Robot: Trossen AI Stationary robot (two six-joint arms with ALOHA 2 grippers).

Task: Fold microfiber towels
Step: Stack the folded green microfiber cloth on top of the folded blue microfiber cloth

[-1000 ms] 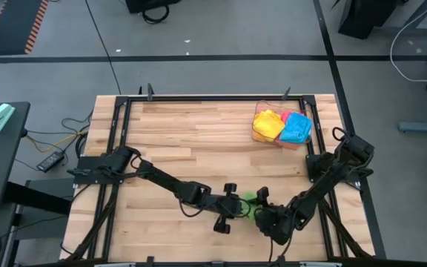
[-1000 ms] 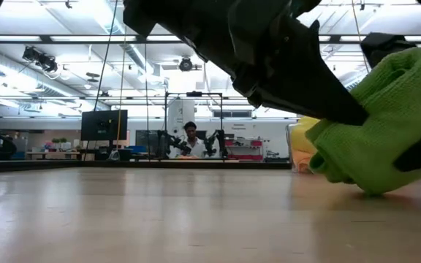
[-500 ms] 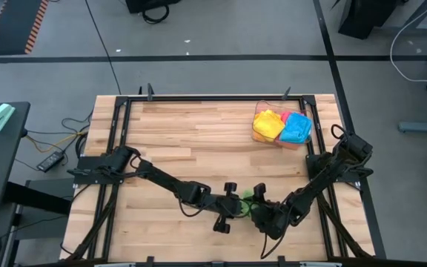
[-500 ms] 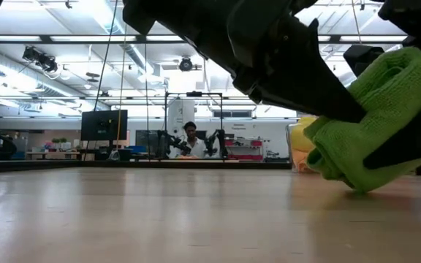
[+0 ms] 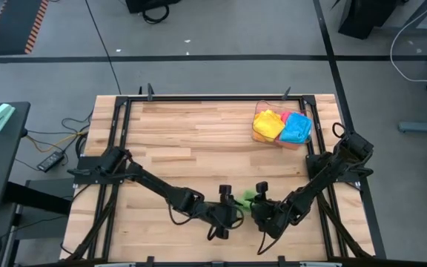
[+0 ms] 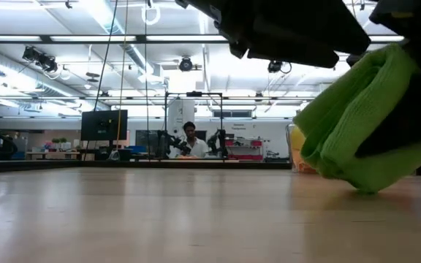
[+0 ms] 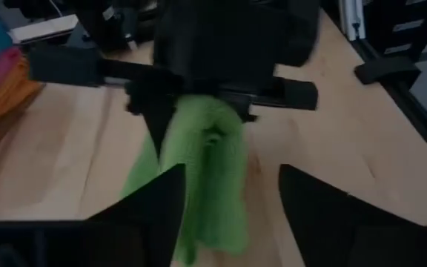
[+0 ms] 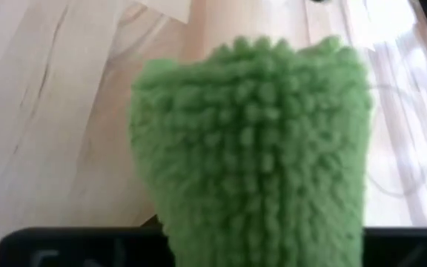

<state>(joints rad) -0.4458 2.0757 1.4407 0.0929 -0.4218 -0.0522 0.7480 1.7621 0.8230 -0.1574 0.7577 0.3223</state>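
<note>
Green towel point(image 5: 250, 196): near table edge, bunched between my two pincers.
Left gripper point(image 5: 228, 216): fingers apart, clear of cloth, likely so the other arm can carry it.
Right gripper point(image 5: 258, 210): clamped on the towel's folded end, keeping the layers together.
Clear bin point(image 5: 302, 142): far right corner, holding yellow, blue, pink towels.

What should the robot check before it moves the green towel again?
1. Right gripper shut on the green towel: ok.
2. Left gripper open, fingers apart beside the towel: ok.
3. Towel's lower edge resting on the table: ok in the low view.
4. Towel folded neatly: cannot tell, it is bunched.
5. Other towels out of the way in the bin: ok.
</note>
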